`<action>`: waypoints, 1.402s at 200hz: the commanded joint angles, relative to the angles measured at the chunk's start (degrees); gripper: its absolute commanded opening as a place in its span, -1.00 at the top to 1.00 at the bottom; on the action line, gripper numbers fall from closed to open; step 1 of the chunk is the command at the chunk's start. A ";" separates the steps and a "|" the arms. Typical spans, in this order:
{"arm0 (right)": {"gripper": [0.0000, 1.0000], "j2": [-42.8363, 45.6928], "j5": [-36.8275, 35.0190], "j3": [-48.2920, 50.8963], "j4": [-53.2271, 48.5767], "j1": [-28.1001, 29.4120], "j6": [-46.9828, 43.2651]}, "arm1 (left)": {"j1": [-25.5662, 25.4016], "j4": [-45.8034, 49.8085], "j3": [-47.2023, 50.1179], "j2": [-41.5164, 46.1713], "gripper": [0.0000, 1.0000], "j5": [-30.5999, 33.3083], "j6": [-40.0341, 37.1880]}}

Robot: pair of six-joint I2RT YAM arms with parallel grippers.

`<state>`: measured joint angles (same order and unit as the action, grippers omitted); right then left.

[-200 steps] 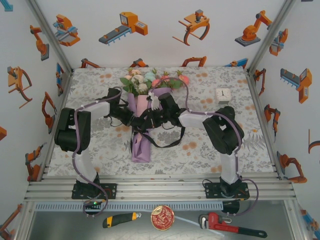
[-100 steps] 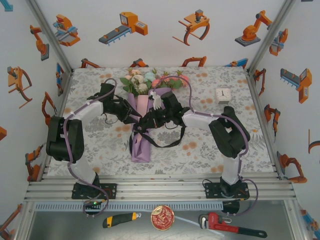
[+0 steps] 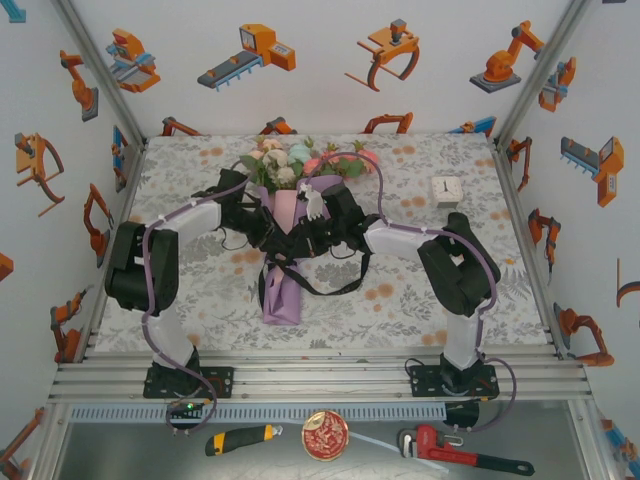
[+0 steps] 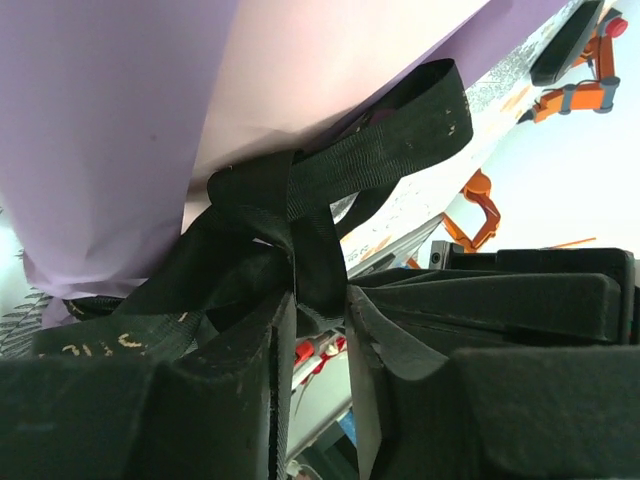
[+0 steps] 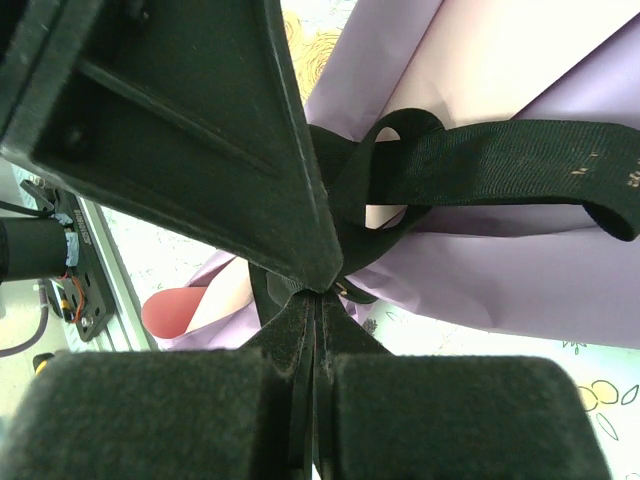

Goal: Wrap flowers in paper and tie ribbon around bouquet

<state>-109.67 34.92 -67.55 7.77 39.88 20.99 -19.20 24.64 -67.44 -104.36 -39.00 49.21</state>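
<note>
Top external view gives you the floral tablecloth (image 3: 430, 290) inside white walls printed with orange robots, with a small white clock (image 3: 446, 190) at far right. The bouquet (image 3: 285, 215) lies mid-table, its flowers (image 3: 290, 165) at the far end and the lilac paper (image 3: 283, 300) cone pointing toward the bases. That view shows a slack loop of the black ribbon (image 3: 340, 290) on the cloth. The wrist views show it knotted around the paper. Your right gripper (image 5: 318, 295) is clamped tight on a ribbon strand. Your left gripper (image 4: 320, 305) stands slightly apart, a strand hanging into the gap.
</note>
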 commanded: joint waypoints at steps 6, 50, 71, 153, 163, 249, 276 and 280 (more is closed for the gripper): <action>1.00 0.17 0.59 -0.57 1.09 -0.43 -0.03 | -0.27 2.19 -1.39 -1.05 0.45 -0.60 -1.25; 1.00 0.31 1.29 -0.38 1.76 -0.68 0.36 | -0.13 4.51 -1.43 -0.71 0.45 3.24 -3.16; 1.00 0.42 1.56 -0.23 1.65 -0.76 0.45 | 0.07 4.18 -1.90 -0.89 0.85 3.47 -2.85; 1.00 6.34 0.04 6.60 1.81 -3.58 0.02 | 5.37 5.06 1.54 2.06 1.00 5.35 -3.16; 1.00 6.48 0.28 7.08 1.81 -3.58 -0.08 | 5.59 5.06 1.55 2.38 1.00 5.34 -3.29; 1.00 6.96 -0.10 9.95 -1.56 -3.67 -3.39 | 6.48 2.30 1.87 2.96 0.96 4.02 -2.09; 1.00 6.31 0.24 9.36 -0.38 -3.66 -2.20 | 6.52 0.68 1.87 3.13 0.87 3.04 -1.19; 1.00 6.34 0.24 9.39 -0.22 -3.66 -2.11 | 6.55 0.59 1.87 3.18 0.86 3.11 -1.15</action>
<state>-104.44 35.27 -58.76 10.02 36.95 19.46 -13.72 26.83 -66.11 -103.31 -37.91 47.77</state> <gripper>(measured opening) 0.003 0.055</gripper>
